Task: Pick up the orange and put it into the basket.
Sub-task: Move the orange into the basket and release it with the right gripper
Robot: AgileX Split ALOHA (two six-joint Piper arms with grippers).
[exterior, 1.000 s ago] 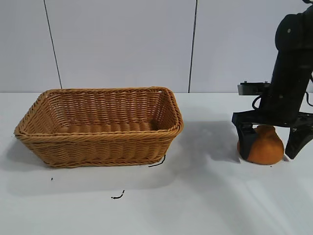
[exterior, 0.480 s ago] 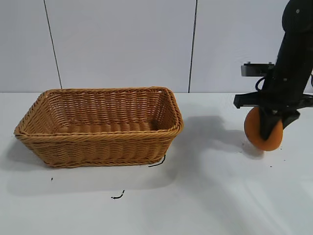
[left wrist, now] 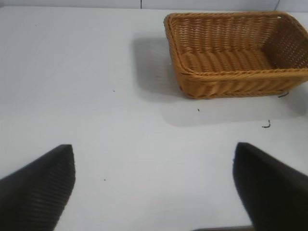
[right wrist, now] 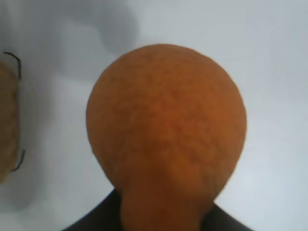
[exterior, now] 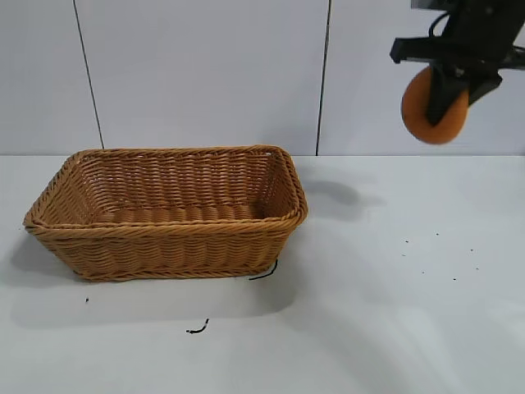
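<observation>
A white tabletop point(exterior: 369, 328) stands before a pale panelled wall point(exterior: 205, 74). On the left half of the tabletop sits the basket point(exterior: 168, 210), a large rectangular tan-brown wicker piece with flaring sides and a braided rim; nothing shows inside it. A short dark strand point(exterior: 264, 271) hangs by its near right corner, a second dark scrap point(exterior: 197, 329) lies on the tabletop in front of it, and a few tiny dark specks point(exterior: 439, 258) dot the surface on the right.

At the upper right of the exterior view, the right claw point(exterior: 447, 94) hangs high above the tabletop, well to the right of the basket and well apart from it. It is closed on the orange point(exterior: 422, 111), a rounded, matte, dull-orange fruit held clear of the surface, with one black finger point(exterior: 443, 98) crossing its front. A soft shadow point(exterior: 340, 197) lies on the tabletop just right of the basket.

In the right wrist view the orange point(right wrist: 168, 130) fills most of the picture, its pitted skin seen close up and its knobby bump pointing toward the camera, with the white tabletop far below and an edge of the basket point(right wrist: 7, 125) at one side.

The left claw point(left wrist: 154, 187) appears only in its own wrist view: its two black fingers point(left wrist: 38, 187) stand wide apart, holding nothing, above bare tabletop, with the basket point(left wrist: 236, 53) farther off.
</observation>
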